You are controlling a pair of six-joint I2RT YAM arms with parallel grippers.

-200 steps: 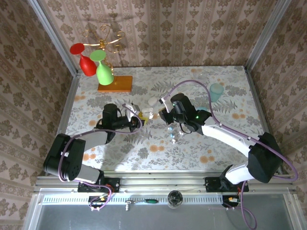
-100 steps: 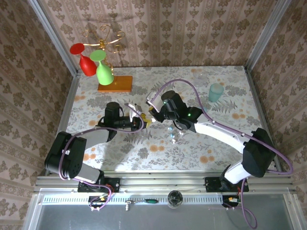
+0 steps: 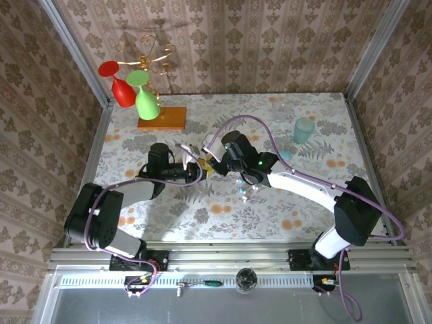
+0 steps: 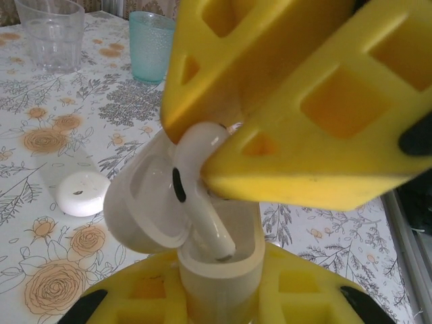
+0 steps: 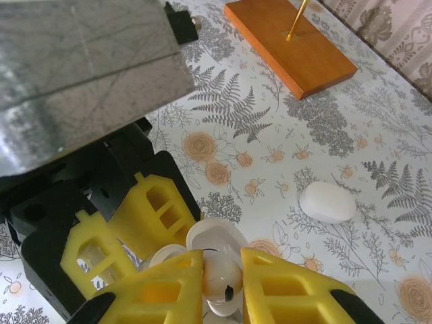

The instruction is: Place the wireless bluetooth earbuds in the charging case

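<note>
Tabletop (image 3: 324,135) middle, well off edges: earbud (image 4: 200,196) stem at case (image 4: 223,280) mouth.

Left wrist view: yellow fingers (image 4: 317,142) hold the head of the earbud (image 4: 200,199); clear cup (image 4: 50,37) cropped at upper left.

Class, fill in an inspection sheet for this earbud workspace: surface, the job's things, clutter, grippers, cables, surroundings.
Surface: floral-patterned table.
Job's things: charging case open, lid tilted aside; one earbud stem-down at its mouth, not seated.
Clutter: white pebble-like item, teal cup, clear cup, glass stand.
Grippers: left gripper shut on the charging case; right gripper shut on the earbud.
Cables: purple cables loop over both arms.
Surroundings: wallpapered walls.
</note>
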